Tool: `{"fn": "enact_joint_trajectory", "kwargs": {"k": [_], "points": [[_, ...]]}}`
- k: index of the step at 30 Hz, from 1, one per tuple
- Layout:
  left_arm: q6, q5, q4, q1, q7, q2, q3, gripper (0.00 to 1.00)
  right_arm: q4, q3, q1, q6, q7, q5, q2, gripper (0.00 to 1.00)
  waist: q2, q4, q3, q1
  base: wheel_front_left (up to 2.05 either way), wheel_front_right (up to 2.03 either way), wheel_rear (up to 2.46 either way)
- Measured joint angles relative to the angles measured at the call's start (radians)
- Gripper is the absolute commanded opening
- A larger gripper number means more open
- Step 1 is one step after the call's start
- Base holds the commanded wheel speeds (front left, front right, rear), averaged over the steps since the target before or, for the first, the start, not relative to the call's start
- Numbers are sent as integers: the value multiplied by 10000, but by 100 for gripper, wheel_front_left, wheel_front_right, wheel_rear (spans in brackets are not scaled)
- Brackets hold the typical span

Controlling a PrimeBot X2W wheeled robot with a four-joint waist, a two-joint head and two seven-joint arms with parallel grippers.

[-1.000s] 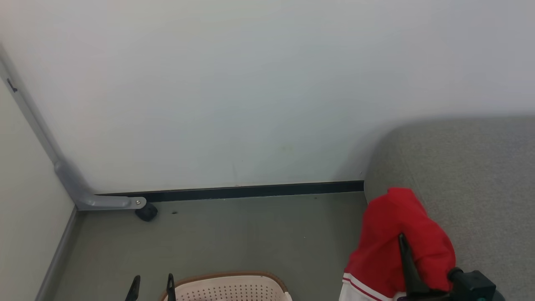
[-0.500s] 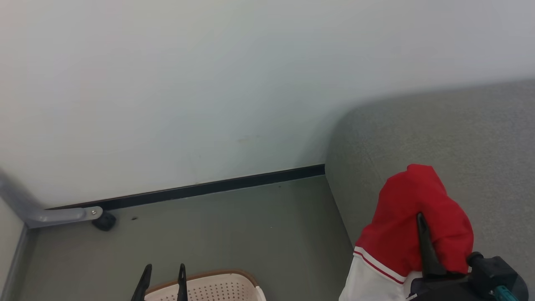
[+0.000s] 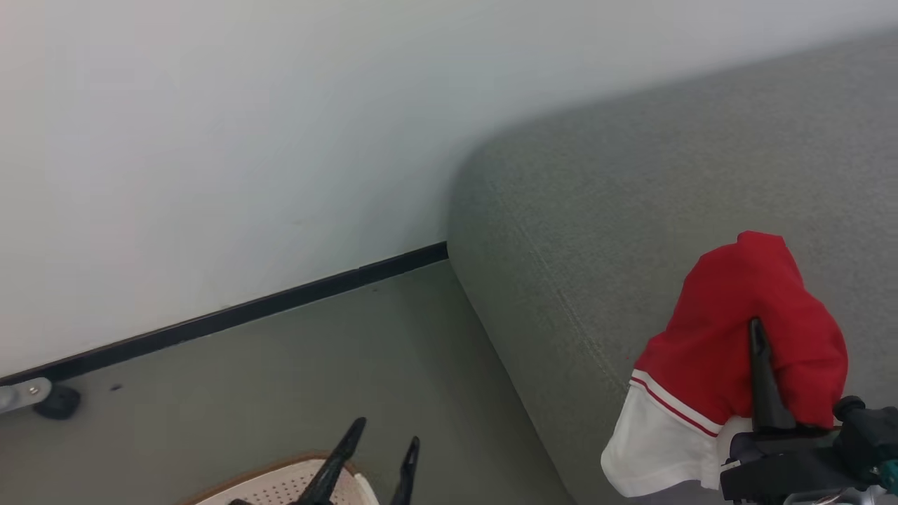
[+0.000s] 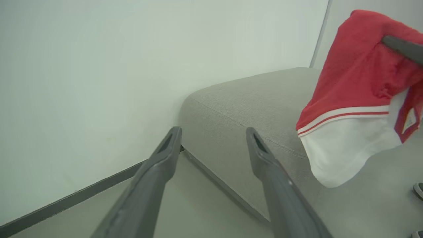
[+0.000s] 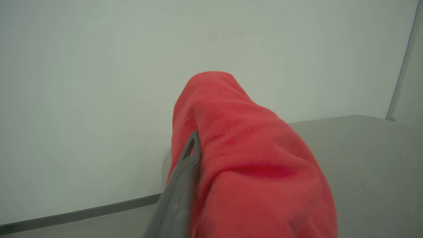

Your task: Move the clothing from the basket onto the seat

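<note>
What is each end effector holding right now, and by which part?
The right end effector grips the clothing by its bunched red part, white hem hanging; the left end effector is open, empty.

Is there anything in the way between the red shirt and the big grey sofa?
No, nothing visible is in the way. The right gripper holds the clothing up by the near edge of the seat, and the grey seat top next to it has nothing on it.
</note>
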Motion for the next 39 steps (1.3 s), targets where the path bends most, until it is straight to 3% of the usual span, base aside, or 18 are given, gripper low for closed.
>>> {"fn": "enact_joint_trajectory", "kwargs": {"k": [5, 16, 31, 39], "points": [[-422, 213, -476, 7, 0, 48, -637, 100, -167, -221, 2, 0, 0, -50, -29, 0, 1, -620, 325, 0, 0, 0, 0], [-527, 757, -1152, -406, 0, 564, -1461, 100, -652, -725, 221, -50, 0, -92, 221, 0, 0, -1391, 1536, 1, 0, 0, 0], [-529, 1381, -1981, -672, 0, 1306, -1816, 100, -823, -1396, -372, -79, 0, -155, 412, 0, 1, -1420, 2891, 2, 0, 0, 0], [-531, 1597, -2299, -811, 0, 1724, -1971, 100, -548, -2188, -1785, 240, 0, 90, 79, 0, 1, -1223, 3443, 2, 0, 0, 0]]}}
